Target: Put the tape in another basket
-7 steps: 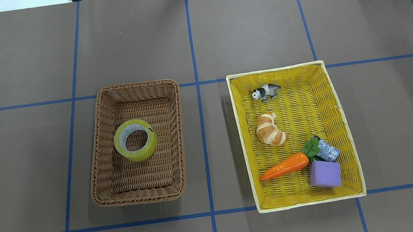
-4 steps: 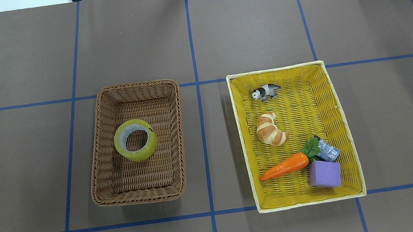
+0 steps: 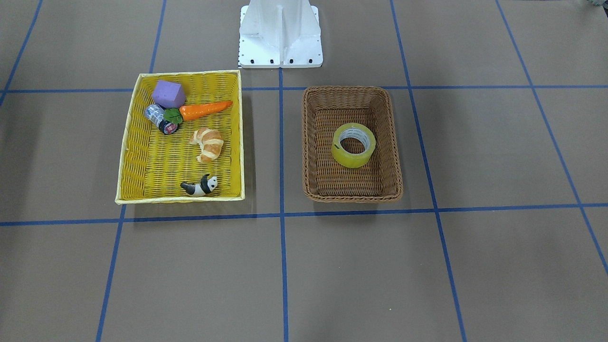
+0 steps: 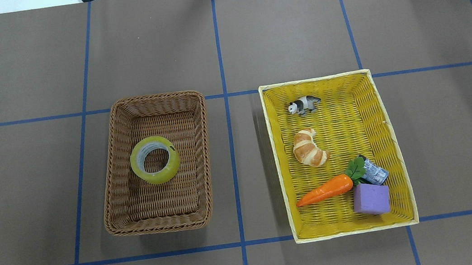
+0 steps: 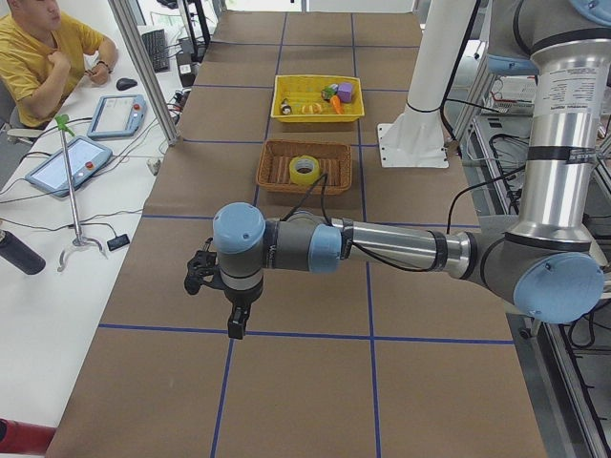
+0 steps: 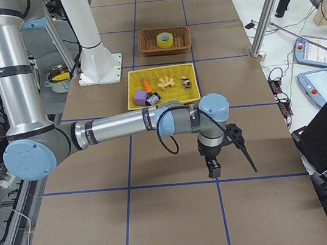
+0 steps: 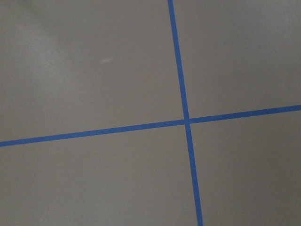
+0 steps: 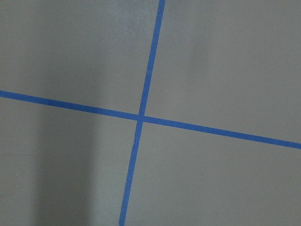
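Note:
The tape (image 4: 157, 176) is a yellow-green roll with a grey-white core. It lies flat in the middle of the brown wicker basket (image 4: 110, 176) on the table's left half. Both also show in the front view, tape (image 3: 354, 160) in basket (image 3: 311, 142). Neither gripper shows in the overhead or front view. The left gripper (image 5: 235, 326) hangs over bare table far from the basket (image 5: 272, 164), and the right gripper (image 6: 212, 169) hangs over bare table beyond the yellow basket (image 6: 132, 99). I cannot tell whether either is open or shut. Both wrist views show only table.
The yellow woven basket (image 4: 388, 130) on the right holds a panda figure (image 4: 303, 105), a croissant (image 4: 308, 148), a carrot (image 4: 325, 190), a purple block (image 4: 371, 199) and a small blue-white cylinder (image 4: 376, 173). The robot base (image 3: 280, 33) stands behind the baskets. An operator (image 5: 43, 52) sits by the table.

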Motion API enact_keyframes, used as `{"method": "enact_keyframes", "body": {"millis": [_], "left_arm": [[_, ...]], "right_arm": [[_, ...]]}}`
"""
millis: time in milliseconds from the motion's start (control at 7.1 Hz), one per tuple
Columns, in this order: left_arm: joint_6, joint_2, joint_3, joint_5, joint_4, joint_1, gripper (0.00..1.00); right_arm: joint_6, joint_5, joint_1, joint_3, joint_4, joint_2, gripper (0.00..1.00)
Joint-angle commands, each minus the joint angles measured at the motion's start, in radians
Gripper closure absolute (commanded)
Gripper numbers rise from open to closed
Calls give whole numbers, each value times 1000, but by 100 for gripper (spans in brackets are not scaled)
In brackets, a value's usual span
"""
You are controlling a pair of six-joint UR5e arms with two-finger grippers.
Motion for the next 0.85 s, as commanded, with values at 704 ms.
{"method": "enact_keyframes", "body": {"millis": [704], "left_arm": [[-11, 27, 28, 10, -58, 23, 1]], "right_arm": [[29, 20, 0, 4, 0, -17, 0]]}}
